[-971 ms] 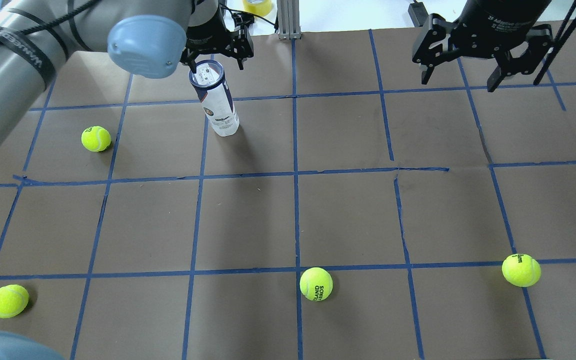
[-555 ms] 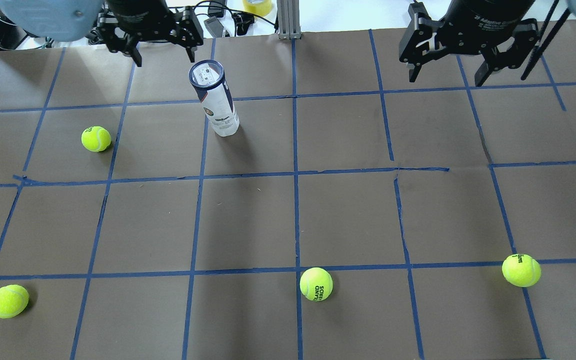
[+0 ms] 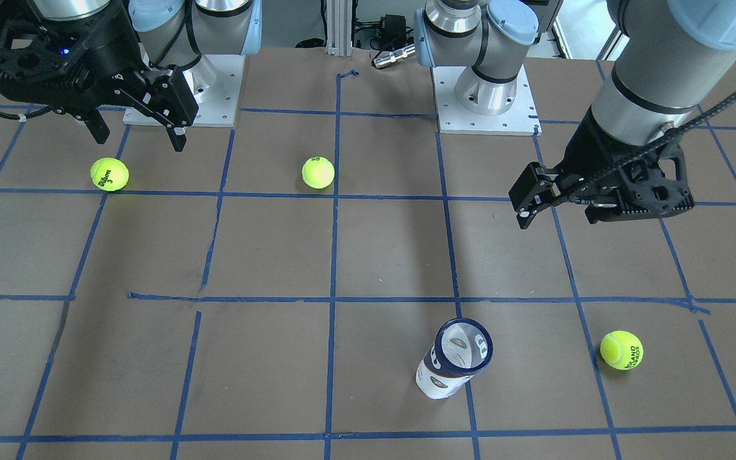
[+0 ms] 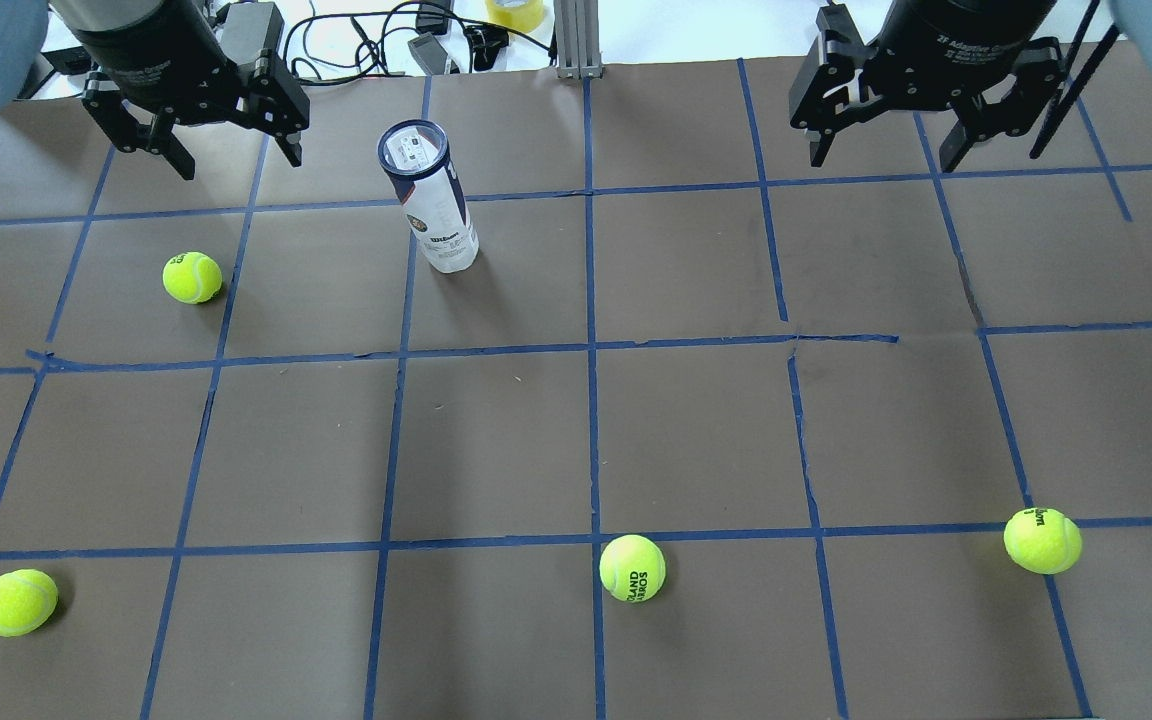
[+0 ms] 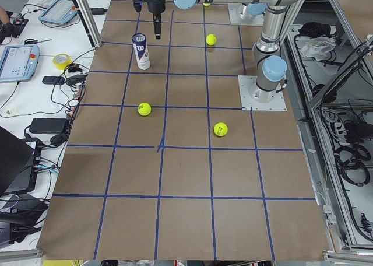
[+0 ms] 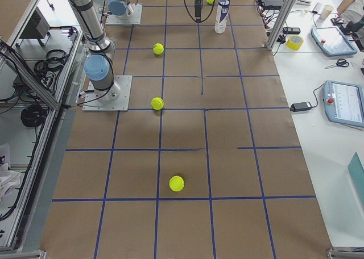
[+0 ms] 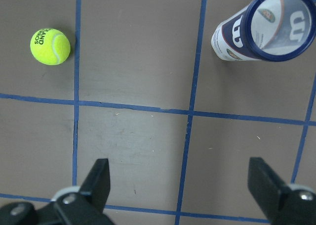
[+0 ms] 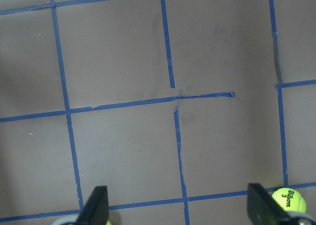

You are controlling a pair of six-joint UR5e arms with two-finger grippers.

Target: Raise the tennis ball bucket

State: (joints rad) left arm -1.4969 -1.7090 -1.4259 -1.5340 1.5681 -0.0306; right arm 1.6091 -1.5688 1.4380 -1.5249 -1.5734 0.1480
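Hovering spread wide, left gripper (image 4: 236, 160) and right gripper (image 4: 882, 160) point down, clear of tennis ball bucket (image 4: 433, 205).

Desk (image 4: 696, 430): brown paper, blue tape lines in a sq. grid. Tennis ball bucket (image 4: 433, 205): clear plastic, navy rim, white + navy label w/ white "W" and round emblem. Ball nr bucket (image 4: 192, 277), corner ball (image 4: 17, 602), mid ball (image 4: 632, 567), far-right ball (image 4: 1042, 540): all yellow-green w/ black print. Left claw (image 4: 236, 160) and right claw (image 4: 882, 158): black, right one w/ white lettering on its body. Left arm (image 3: 655, 70): silver-grey, light-blue joint caps. Tape roll (image 4: 514, 12) past desk edge: yellow.
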